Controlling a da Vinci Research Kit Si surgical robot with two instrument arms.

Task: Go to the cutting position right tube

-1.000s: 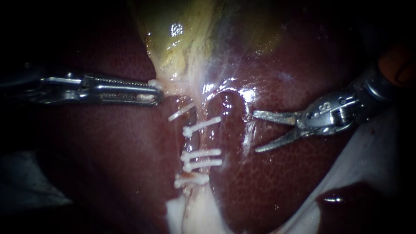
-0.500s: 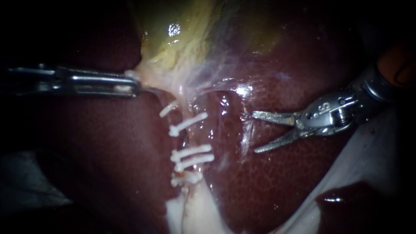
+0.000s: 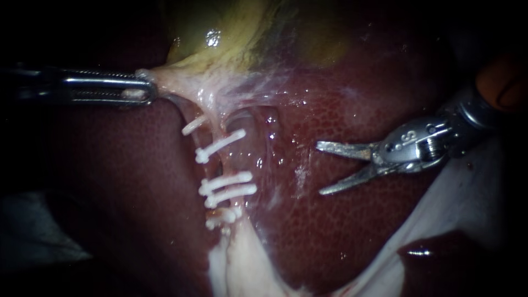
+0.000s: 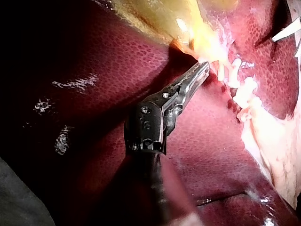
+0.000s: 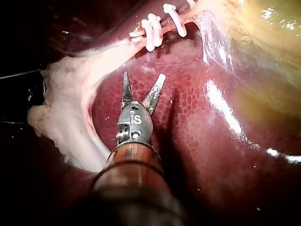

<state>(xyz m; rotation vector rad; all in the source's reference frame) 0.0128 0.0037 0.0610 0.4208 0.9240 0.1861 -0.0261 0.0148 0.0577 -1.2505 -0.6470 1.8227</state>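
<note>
My left instrument [image 3: 147, 91] comes in from the left, its jaws shut on pale tissue [image 3: 170, 82] at the gallbladder's neck, stretching it sideways. The yellow-green gallbladder [image 3: 236, 38] lies above. Below the neck runs a tube [image 3: 217, 165] crossed by several white clips [image 3: 225, 181]; I cannot tell a left tube from a right one. My right instrument [image 3: 320, 169] hovers over the liver [image 3: 341, 231] to the right of the clips, jaws open, apart from the tube. In the left wrist view the jaws [image 4: 200, 75] pinch tissue beside the clips [image 4: 240, 89]. The right wrist view shows open jaws [image 5: 143, 80] short of the clips [image 5: 153, 30].
Pale fatty tissue [image 3: 236, 269] spreads below the lowest clip. Pale whitish tissue [image 3: 467, 192] lies under the right instrument's shaft at the lower right. A thin glistening membrane [image 3: 264, 110] spans between the neck and the liver.
My left instrument has pulled the held tissue to the left and slightly up, dragging the tube and clips leftward and tilting them. The right instrument has barely moved, jaws still open.
</note>
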